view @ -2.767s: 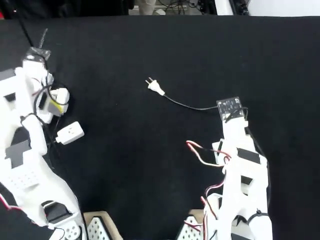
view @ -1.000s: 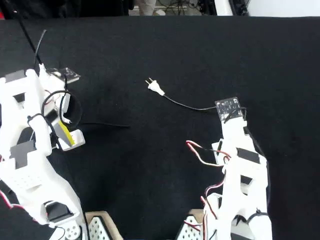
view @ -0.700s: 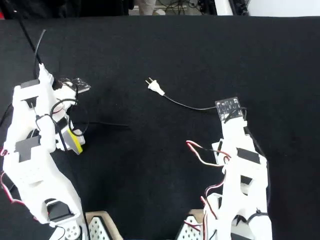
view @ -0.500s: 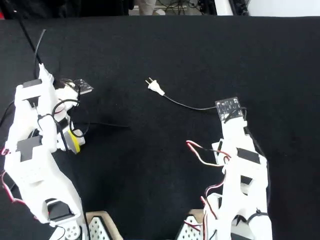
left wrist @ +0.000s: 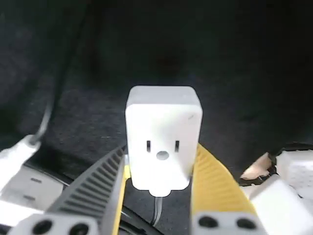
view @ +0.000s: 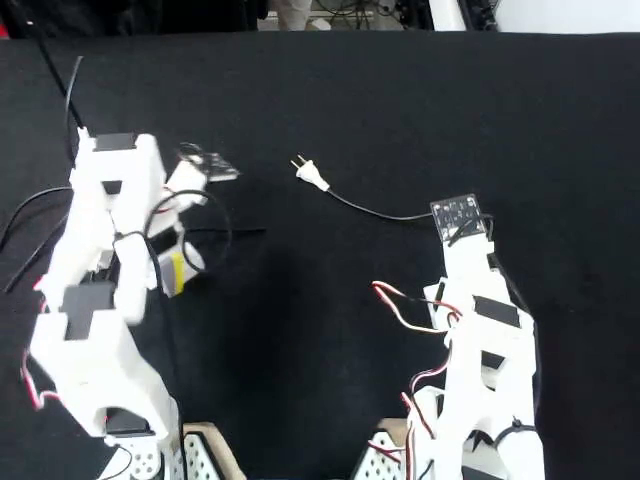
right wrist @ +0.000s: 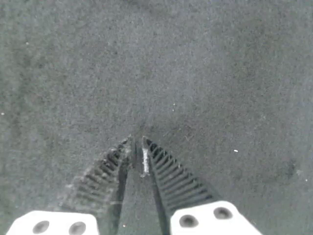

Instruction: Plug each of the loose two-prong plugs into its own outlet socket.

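Outlet socket (left wrist: 163,137) is clamped in left gripper (left wrist: 160,157). Right gripper (right wrist: 138,145) is closed, holding nothing. Two-prong plug (view: 312,176) is seen lying loose at its 10 o'clock.

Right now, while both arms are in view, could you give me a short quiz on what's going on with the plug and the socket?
1. True or false: the left gripper is clamped on the white outlet socket.
2. Where is the white two-prong plug? A: dangling off the table edge. B: lying loose on the black table. C: pushed into the socket.
3. Fill in: the right gripper has its fingers ____ (open or shut).
Key: 1 true; 2 B; 3 shut.
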Action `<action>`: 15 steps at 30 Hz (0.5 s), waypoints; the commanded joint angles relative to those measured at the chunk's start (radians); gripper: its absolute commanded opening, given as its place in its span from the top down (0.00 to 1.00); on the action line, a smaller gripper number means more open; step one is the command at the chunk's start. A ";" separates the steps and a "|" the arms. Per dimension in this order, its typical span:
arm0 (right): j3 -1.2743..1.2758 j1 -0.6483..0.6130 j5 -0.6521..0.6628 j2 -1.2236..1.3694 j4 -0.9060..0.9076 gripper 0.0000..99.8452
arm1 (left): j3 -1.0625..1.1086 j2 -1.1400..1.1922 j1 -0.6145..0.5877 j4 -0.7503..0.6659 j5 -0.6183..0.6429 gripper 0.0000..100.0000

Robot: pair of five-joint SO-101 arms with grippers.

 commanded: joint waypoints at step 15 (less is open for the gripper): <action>-0.004 0.023 0.006 0.004 -0.023 0.99 | 0.711 -0.936 0.463 -0.595 0.279 0.97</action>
